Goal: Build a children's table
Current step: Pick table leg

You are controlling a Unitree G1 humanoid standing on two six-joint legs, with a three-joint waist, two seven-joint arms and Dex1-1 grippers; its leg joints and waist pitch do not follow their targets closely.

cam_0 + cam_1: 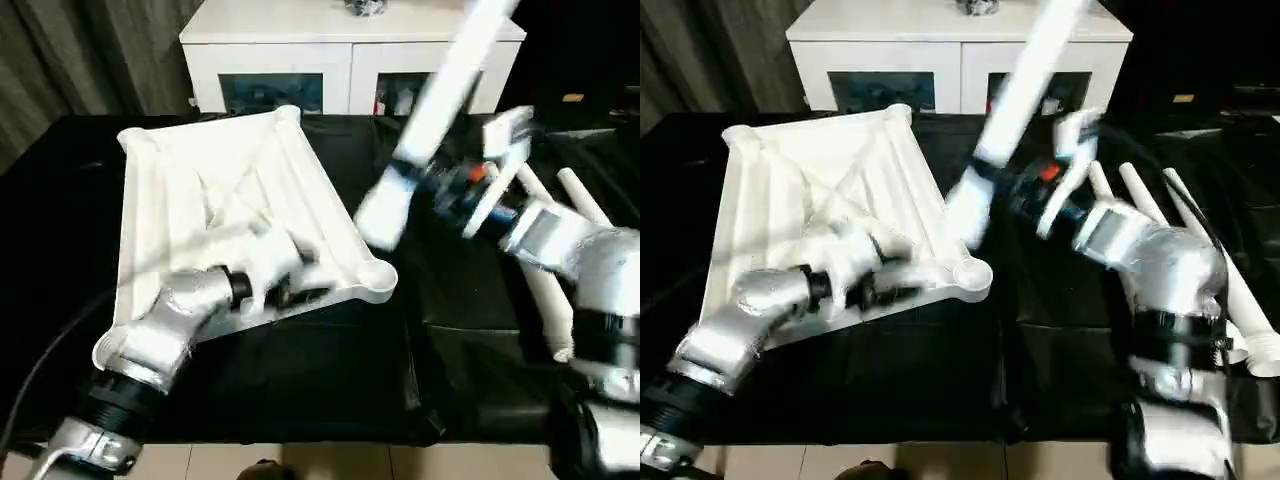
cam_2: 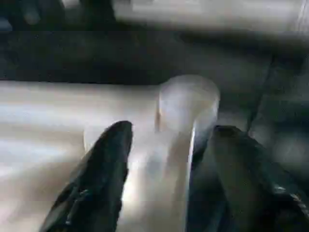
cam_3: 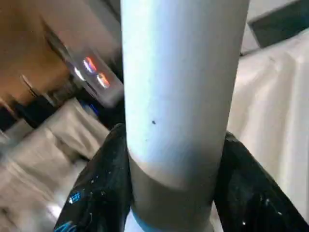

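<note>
Left eye view, nearest first: the left gripper point(image 1: 285, 290) lies on the near edge of the table top point(image 1: 215, 200), which rests upside down, ribbed underside up, on the black table cover point(image 1: 330, 380). Left wrist view shows its two black fingers point(image 2: 99, 179) spread to either side of the round corner socket point(image 2: 188, 104) and the rim below it, so the jaws are partly open at the table top's edge by that corner.

To the right, the right gripper point(image 1: 985, 190) holds a white leg point(image 1: 1015, 95) up off the cover, tilted, with its lower end just beside the table top's near right corner and its upper end leaning away toward the cabinet. Right wrist view shows both fingers point(image 3: 99, 183) pressed against the leg's sides, clamped on it.

Farther right, three more legs point(image 1: 1180, 215) lie side by side on the black cover, partly behind the right forearm.

Beyond the cover stands a white cabinet point(image 1: 350, 45) with glass doors. No writing or label can be read on anything
</note>
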